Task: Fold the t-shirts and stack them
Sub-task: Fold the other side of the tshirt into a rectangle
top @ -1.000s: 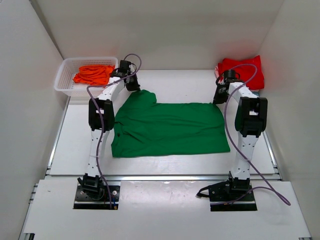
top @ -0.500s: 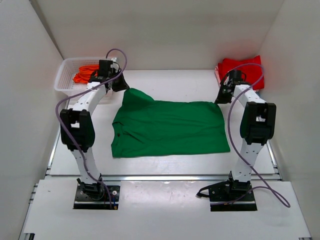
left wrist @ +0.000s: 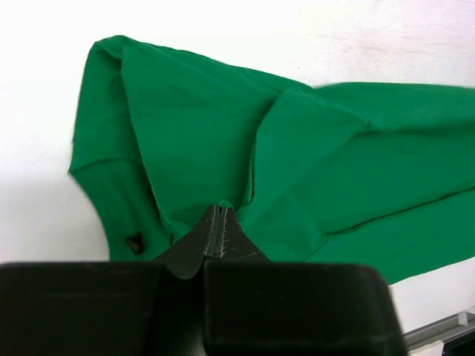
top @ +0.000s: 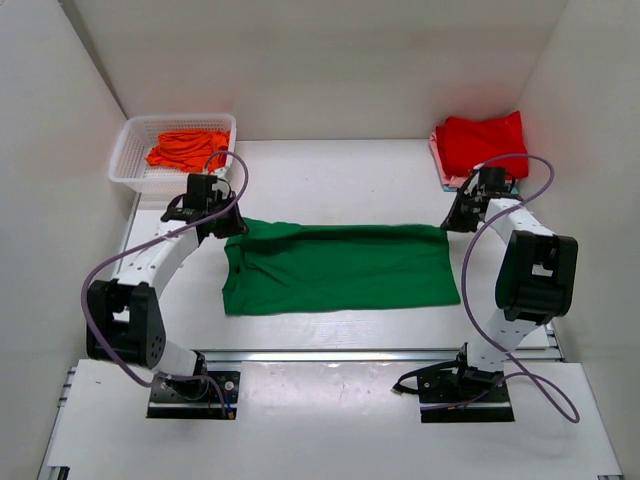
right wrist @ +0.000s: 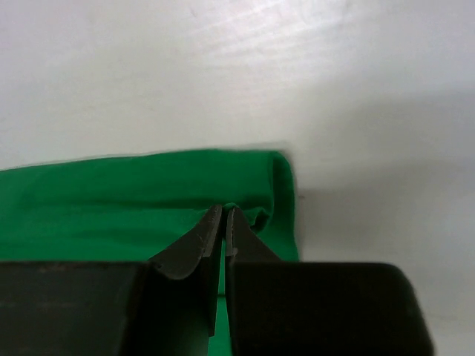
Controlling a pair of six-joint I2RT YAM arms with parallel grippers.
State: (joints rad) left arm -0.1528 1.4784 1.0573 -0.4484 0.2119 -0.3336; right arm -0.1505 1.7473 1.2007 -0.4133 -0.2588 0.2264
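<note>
green t-shirt [top: 340, 268] lies lengthwise left-right, neck end left.

— What sort of place is this?
— A robot lab; a test cell, really. Bare white walls [top: 330, 60] box in a white surface [top: 340, 180] on three sides.
— What else shows it?
— The left arm [top: 160, 255] and right arm [top: 535, 265] are bolted on black plates [top: 225, 395] at the near edge. Purple cables [top: 522, 157] hang loose along them, and a metal rail [top: 330, 354] edges the surface.
— And the clothes?
— Only a few, some stacked: a green shirt [top: 340, 270] spanning from the left jaws to the right jaws, a basket [top: 130, 150] beyond the left jaws, and a red pile [top: 485, 140] just beyond the right jaws.
</note>
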